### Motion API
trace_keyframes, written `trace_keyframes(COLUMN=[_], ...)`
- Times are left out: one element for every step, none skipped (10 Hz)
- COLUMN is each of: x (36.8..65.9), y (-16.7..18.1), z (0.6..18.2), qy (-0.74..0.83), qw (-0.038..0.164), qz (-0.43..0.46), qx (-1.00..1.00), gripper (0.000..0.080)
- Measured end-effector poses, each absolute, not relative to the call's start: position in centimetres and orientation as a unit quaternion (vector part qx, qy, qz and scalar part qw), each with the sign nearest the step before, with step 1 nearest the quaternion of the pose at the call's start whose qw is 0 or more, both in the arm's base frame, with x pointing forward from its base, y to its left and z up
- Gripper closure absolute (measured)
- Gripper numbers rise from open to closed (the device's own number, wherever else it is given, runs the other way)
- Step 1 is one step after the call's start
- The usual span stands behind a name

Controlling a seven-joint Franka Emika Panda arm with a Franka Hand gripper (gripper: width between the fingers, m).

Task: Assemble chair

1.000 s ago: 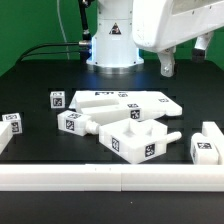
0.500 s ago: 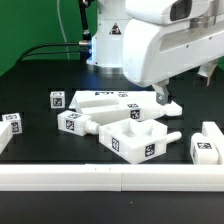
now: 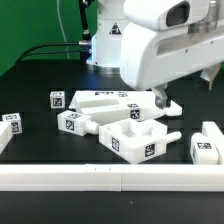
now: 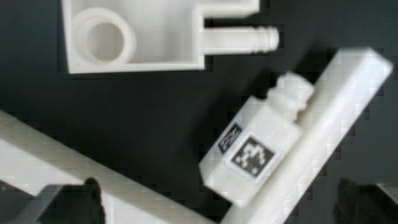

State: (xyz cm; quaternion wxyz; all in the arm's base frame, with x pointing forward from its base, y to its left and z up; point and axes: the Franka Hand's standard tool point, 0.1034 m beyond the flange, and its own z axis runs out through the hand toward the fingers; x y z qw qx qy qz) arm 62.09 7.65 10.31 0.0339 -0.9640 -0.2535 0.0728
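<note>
My gripper (image 4: 217,203), jaws spread wide and empty, hangs low over a tagged pegged bar (image 4: 267,140), to the right of the seat frame (image 3: 135,138), toward the exterior view's right.

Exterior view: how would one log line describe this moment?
gripper: open, empty, low | seat frame: on table, ungripped | chair parts: loose

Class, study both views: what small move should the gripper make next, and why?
Probably ease straight down a little onto the tagged pegged bar, then close. The gripper is open and holds nothing. In the wrist view its fingertips stand either side of the bar's tagged end, seemingly above it.
</note>
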Motion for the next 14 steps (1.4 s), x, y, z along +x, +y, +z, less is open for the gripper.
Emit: trace_keyframes(x=[62.9, 62.9, 62.9, 62.8, 62.7, 62.1, 61.5, 61.2, 61.1, 61.0, 61.0, 61.0, 61.2, 61.7], y=[8.5, 8.4, 8.4, 8.4, 8.3, 8.4, 8.5, 8.3, 8.4, 8.4, 8.2, 8.0, 8.2, 8.5], z=[9.1, 9.0, 9.1, 8.9, 8.1, 6.7, 5.6, 4.8, 4.4, 3.9, 3.4, 2.8, 2.5, 2.5], qy=[-0.200, -0.215, -0.214, -0.214, -0.211, -0.205, -0.205, -0.202, -0.202, -0.204, -0.204, -0.203, -0.201, -0.201], qw=[0.040, 0.040, 0.040, 0.041, 0.039, 0.038, 0.038, 0.041, 0.041, 0.042, 0.043, 0.046, 0.047, 0.049], qz=[0.066, 0.065, 0.064, 0.066, 0.055, 0.043, 0.040, 0.043, 0.042, 0.043, 0.042, 0.044, 0.045, 0.042], qx=[-0.977, -0.974, -0.974, -0.974, -0.975, -0.977, -0.977, -0.977, -0.978, -0.977, -0.977, -0.977, -0.977, -0.977], gripper=[0.0150, 0.0150, 0.0150, 0.0150, 0.0150, 0.0150, 0.0150, 0.0150, 0.0150, 0.0150, 0.0150, 0.0150, 0.0150, 0.0150])
